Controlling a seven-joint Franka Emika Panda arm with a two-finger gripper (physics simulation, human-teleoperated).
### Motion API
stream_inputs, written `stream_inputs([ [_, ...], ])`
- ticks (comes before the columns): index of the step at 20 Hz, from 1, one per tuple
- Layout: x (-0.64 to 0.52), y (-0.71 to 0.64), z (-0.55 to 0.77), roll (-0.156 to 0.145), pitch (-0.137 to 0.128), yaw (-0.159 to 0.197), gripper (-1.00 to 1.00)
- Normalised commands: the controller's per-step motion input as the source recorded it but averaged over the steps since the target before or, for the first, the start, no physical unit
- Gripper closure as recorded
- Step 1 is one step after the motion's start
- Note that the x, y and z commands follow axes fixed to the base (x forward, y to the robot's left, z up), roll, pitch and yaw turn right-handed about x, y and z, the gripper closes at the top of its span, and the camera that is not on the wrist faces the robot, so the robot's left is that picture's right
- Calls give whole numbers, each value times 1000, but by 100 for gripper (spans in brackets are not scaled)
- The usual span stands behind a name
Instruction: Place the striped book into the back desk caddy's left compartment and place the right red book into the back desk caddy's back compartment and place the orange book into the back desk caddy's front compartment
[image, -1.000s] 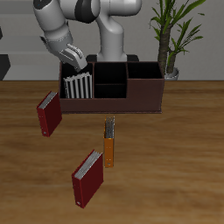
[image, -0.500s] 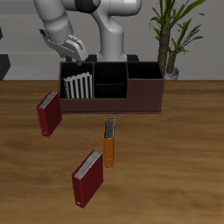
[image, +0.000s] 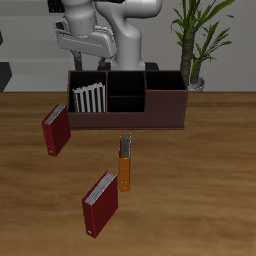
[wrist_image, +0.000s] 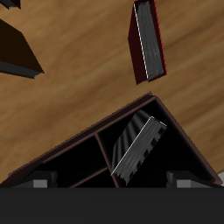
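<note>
The striped book (image: 90, 98) is standing tilted inside the left compartment (image: 89, 85) of the back desk caddy (image: 150, 118). The pincer (image: 84, 38) is hovering above it, holding nothing; it is open. The right red book (image: 56, 130) and the orange book (image: 125, 170) are lying on the desk (image: 200, 200)

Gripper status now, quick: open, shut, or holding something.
Gripper: empty and raised above the back desk caddy, holding nothing; the striped book sits in the left compartment. The jaws are open.
</note>
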Motion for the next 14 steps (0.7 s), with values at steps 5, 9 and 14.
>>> stream_inputs([
  [5, 315, 315, 75, -48, -6, 147, -100],
  [9, 383, 357, 81, -81, -34, 252, -100],
  [14, 461, 341, 62, -64, -4, 205, -100],
])
